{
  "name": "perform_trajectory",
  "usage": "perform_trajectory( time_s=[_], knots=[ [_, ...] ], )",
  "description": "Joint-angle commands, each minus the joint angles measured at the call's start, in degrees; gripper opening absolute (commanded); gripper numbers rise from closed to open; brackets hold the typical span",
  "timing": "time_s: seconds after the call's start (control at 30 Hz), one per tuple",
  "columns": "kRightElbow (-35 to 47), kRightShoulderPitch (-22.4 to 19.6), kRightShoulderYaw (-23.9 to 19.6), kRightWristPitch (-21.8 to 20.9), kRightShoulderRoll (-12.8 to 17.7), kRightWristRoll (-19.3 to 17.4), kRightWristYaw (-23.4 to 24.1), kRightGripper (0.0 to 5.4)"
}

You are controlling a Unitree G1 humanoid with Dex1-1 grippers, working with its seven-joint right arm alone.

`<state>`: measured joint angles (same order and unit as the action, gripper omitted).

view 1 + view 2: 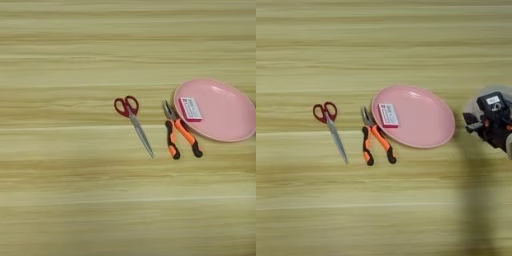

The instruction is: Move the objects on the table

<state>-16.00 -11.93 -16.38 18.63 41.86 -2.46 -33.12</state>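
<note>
A shallow oval pink plate (421, 125) lies right of centre on the table (381, 210). A small pink-and-white rectangular piece (388, 115) rests on the plate's left part. Orange-and-black-handled pliers (376, 142) lie just left of the plate, nose pointing away from me. My right gripper (477, 124) shows only in the right eye view, at the right edge, a little right of the plate. The pale round shape around it belongs to the gripper.
Red-handled scissors (132, 122) lie left of the pliers, blades pointing toward the near right. The wooden table top stretches wide on the left and toward the near edge.
</note>
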Motion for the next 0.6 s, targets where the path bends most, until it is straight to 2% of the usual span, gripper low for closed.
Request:
perform_trajectory(
  time_s=[0.03,0.4,0.6],
  knots=[
    [5.9,-8.9,-2.7,0.3,3.2,-2.1,2.1,1.4],
    [15.1,-17.0,-1.9,5.9,-3.2,-8.4,3.7,1.34],
    [18.2,-23.0,3.4,8.8,-8.0,-10.3,3.1,1.33]
  ],
)
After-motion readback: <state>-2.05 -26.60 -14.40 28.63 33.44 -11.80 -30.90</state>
